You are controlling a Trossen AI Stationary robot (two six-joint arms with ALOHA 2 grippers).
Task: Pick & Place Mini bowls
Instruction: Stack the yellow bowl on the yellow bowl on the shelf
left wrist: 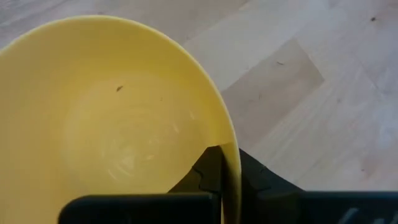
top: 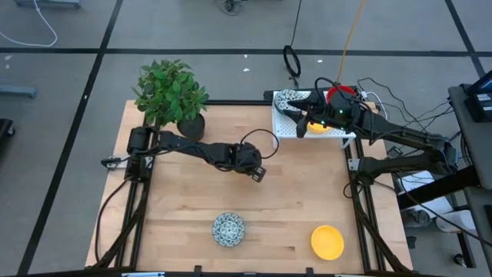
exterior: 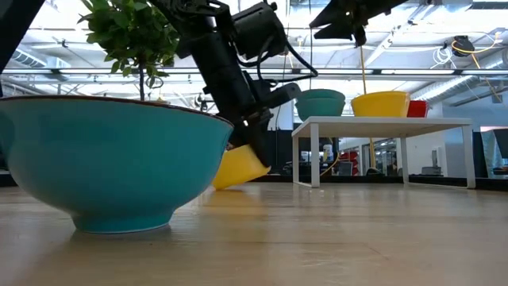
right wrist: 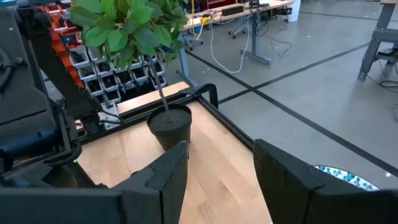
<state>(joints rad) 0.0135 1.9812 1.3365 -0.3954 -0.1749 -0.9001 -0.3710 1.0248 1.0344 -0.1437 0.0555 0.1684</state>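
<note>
My left gripper (top: pixel 257 168) is over the middle of the table, shut on a plain yellow mini bowl (exterior: pixel 238 167) that fills the left wrist view (left wrist: pixel 112 124). My right gripper (right wrist: pixel 217 174) is open and hovers over the white stand (top: pixel 288 131) at the far right, touching nothing. On that stand sit a patterned bowl (top: pixel 288 98), a red bowl (top: pixel 342 94) and a yellow bowl (top: pixel 317 128). Another patterned bowl (top: pixel 228 228) and another yellow bowl (top: pixel 327 241) rest on their bases near the table's near edge. My left gripper holds the yellow bowl by its rim (left wrist: pixel 233 149), one finger (left wrist: pixel 208 168) inside the bowl and the other (left wrist: pixel 258 180) outside the wall. The bowl is tilted, hanging below the fingers (exterior: pixel 258 131). I cannot tell whether its low edge touches the table.
A dark pot with a leafy green plant (top: pixel 191 125) stands at the table's far left, beside the left arm. Black frame rails run along the left and right table edges. Cables lie behind the stand. Bare wood (top: pixel 292 192) stretches between the stand and the near bowls.
</note>
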